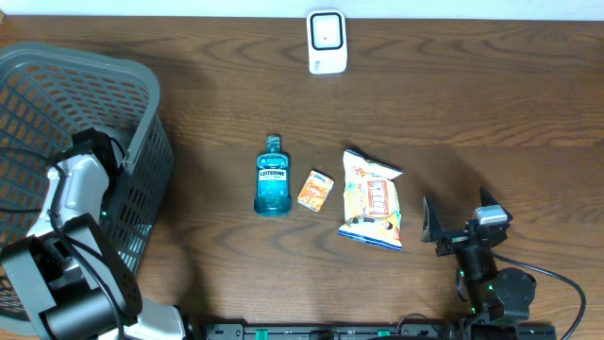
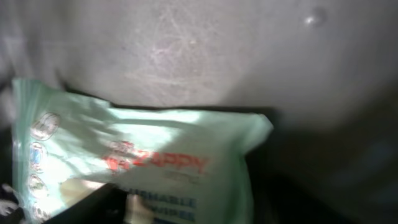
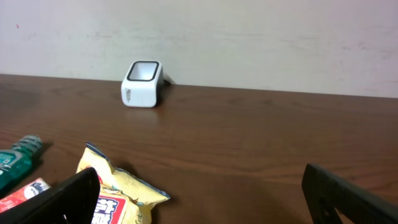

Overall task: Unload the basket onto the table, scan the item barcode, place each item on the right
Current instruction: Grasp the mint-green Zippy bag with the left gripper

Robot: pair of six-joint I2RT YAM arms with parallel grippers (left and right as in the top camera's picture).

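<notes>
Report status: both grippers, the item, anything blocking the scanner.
Left gripper in the basket at a green wipes pack, grip unclear. Right gripper open, empty, by the chip bag. Scanner unobstructed.

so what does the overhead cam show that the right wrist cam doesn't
Only overhead: the grey basket at the left side of the table, with the left arm reaching into it.
Both: the pale wall behind the table, the white scanner, the chip bag, the mouthwash bottle, the small orange box, the wooden tabletop and the open right end effector.
</notes>
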